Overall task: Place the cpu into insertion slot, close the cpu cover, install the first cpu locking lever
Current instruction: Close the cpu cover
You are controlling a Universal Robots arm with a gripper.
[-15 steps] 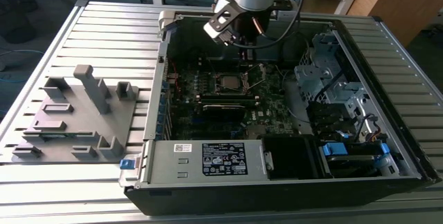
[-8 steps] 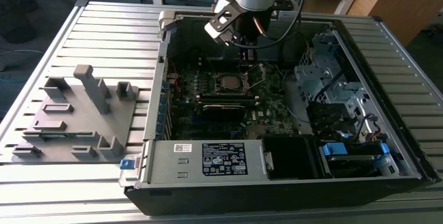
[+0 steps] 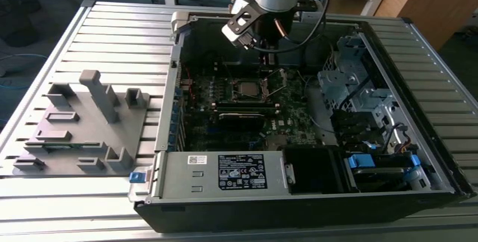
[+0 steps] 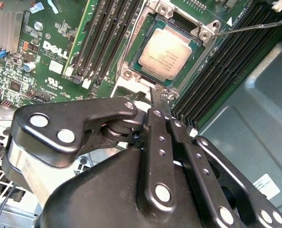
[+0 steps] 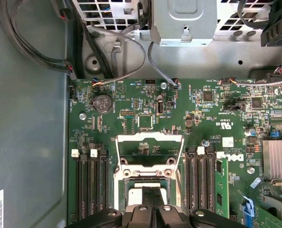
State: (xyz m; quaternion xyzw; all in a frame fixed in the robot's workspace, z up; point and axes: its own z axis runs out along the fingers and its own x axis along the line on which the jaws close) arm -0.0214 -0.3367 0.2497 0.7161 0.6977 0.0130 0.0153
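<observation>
Small flat silver-grey square cpu (image 4: 167,54) is down, seated flat inside the square metal-framed socket (image 4: 205,33) on the green motherboard (image 5: 217,118). The thin square silver cpu cover (image 5: 149,138) is swung up off the socket, standing open from its hinge side. The black hand (image 4: 154,95) hovers right at the socket's edge, fingers pressed together to a narrow point. Touching the frame or not, I cannot tell. A thin silver wire lever (image 4: 255,26) sticks out from the socket's corner. All of it lies inside an open black computer case (image 3: 299,208) on the slatted metal surface (image 3: 112,40).
</observation>
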